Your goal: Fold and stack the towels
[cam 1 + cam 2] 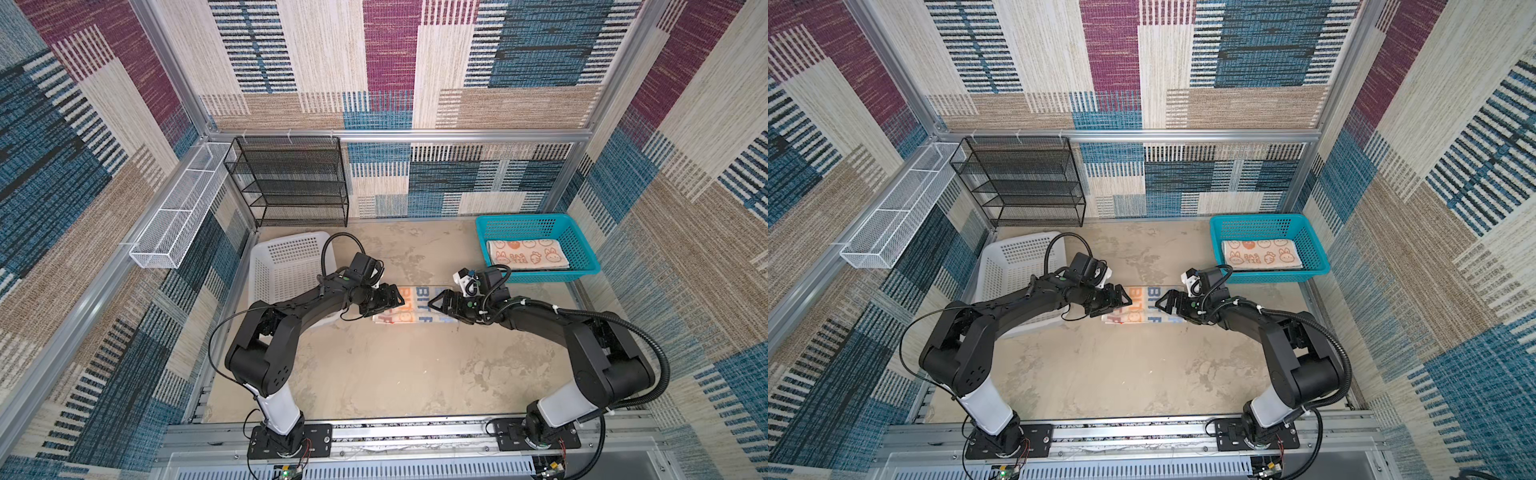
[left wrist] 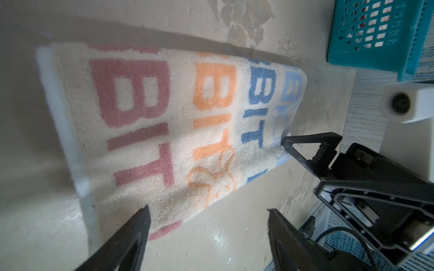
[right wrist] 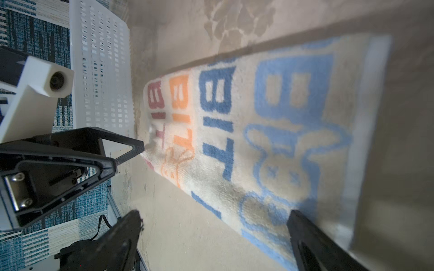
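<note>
A cream towel with large pink, orange and blue lettering (image 1: 419, 306) (image 1: 1148, 308) lies folded into a long strip on the table's middle. My left gripper (image 1: 397, 297) (image 2: 209, 210) hangs open at its left end, one finger over the towel's (image 2: 164, 122) near corner and the other over bare table. My right gripper (image 1: 436, 301) (image 3: 215, 213) stands open at the right end of that towel (image 3: 258, 140), holding nothing. A second towel with orange rabbits (image 1: 528, 253) (image 1: 1260, 252) lies folded in the teal basket (image 1: 536, 218). No third towel shows.
An empty white basket (image 1: 286, 266) sits tilted at the left, behind my left arm. A black mesh shelf (image 1: 291, 183) stands at the back left, with a white wire tray (image 1: 174, 216) on the left wall. Bare beige table (image 1: 395, 374) spreads in front of the towel.
</note>
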Available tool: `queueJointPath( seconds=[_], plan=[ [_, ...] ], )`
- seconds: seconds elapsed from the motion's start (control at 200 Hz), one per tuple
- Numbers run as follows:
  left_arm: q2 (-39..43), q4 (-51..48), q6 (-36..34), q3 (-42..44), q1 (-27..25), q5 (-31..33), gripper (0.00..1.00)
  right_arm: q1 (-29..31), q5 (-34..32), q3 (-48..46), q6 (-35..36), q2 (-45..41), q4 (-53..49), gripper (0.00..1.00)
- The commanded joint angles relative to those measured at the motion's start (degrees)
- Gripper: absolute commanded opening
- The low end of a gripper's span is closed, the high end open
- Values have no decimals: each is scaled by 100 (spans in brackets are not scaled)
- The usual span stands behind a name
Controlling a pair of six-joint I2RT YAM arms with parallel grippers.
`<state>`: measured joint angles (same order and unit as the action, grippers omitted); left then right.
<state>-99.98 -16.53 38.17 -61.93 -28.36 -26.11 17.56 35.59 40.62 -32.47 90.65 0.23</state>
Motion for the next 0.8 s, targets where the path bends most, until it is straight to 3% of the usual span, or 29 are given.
queueJointPath(
  seconds=[0.0,0.3,0.516,0.596,0.796],
  plan=[
    [4,515,321,297,6,-229,82,-3,75,-121,-49,204,470,99],
    [-55,411,-40,708,15,13,84,-156,-624,-153,465,383,-10,99],
    [394,-231,-424,-185,15,297,88,-165,-574,702,706,172,-518,99],
    [511,-158,-376,-421,32,483,99,-167,-511,1234,682,315,-629,99],
    [-267,43,-22,-1291,271,87,99,-226,-75,2212,436,1130,-347,99]
  ],
)
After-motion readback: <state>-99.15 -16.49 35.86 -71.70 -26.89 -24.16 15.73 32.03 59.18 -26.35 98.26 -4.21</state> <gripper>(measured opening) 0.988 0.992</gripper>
